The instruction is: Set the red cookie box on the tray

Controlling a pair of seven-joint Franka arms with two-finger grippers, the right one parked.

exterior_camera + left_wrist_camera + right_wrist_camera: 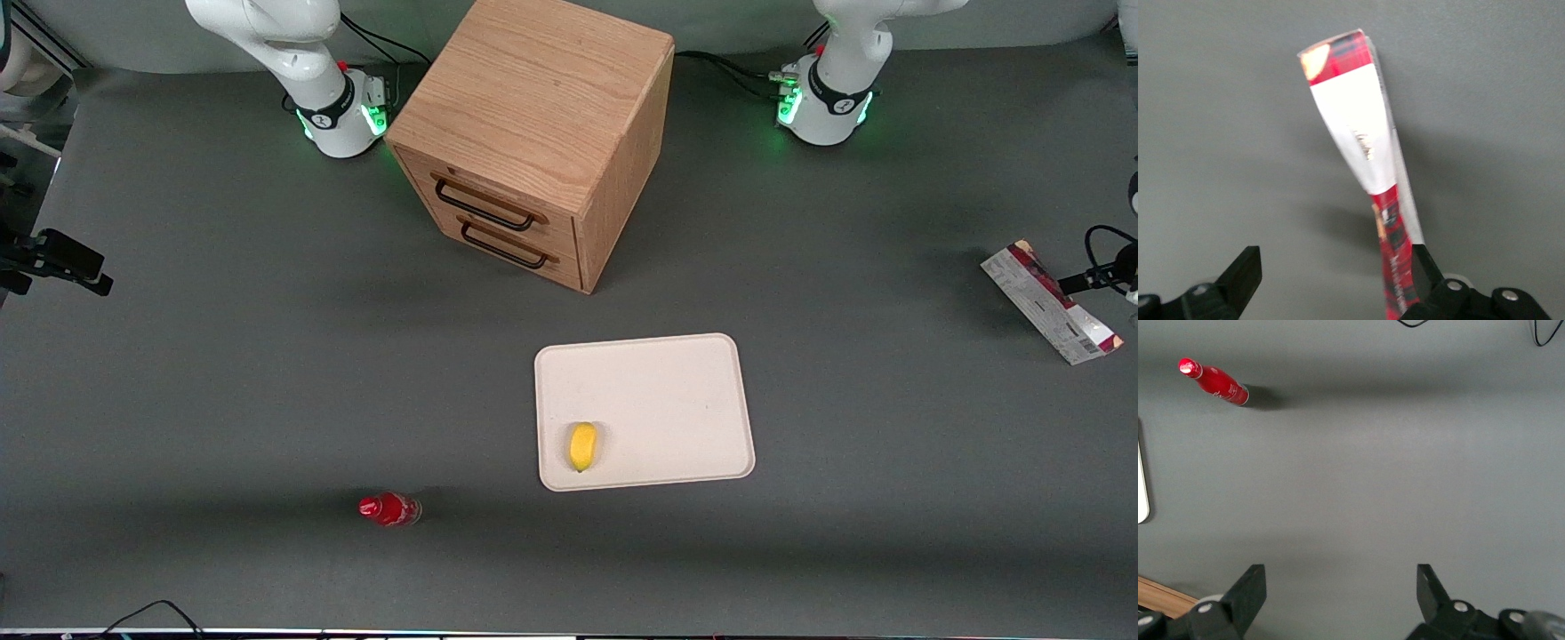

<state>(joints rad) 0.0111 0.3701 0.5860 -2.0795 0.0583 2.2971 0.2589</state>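
Observation:
The red cookie box point(1049, 302) is at the working arm's end of the table, far sideways from the tray, with its grey-white printed back toward the front camera. In the left wrist view the box point(1358, 127) shows its dark red face and a white band and looks tilted above the table, casting an offset shadow. My left gripper point(1336, 257) is open, its fingers wide apart. The box rests against one finger point(1428, 267); the other finger is well clear of it. In the front view the gripper point(1102, 277) is mostly cut off at the frame edge. The beige tray point(676, 382) lies mid-table.
A yellow lemon-like fruit point(582, 446) lies on the tray near its front corner. A wooden drawer cabinet point(533, 133) stands farther from the front camera than the tray. A small red bottle point(389, 509) lies toward the parked arm's end and also shows in the right wrist view point(1215, 381).

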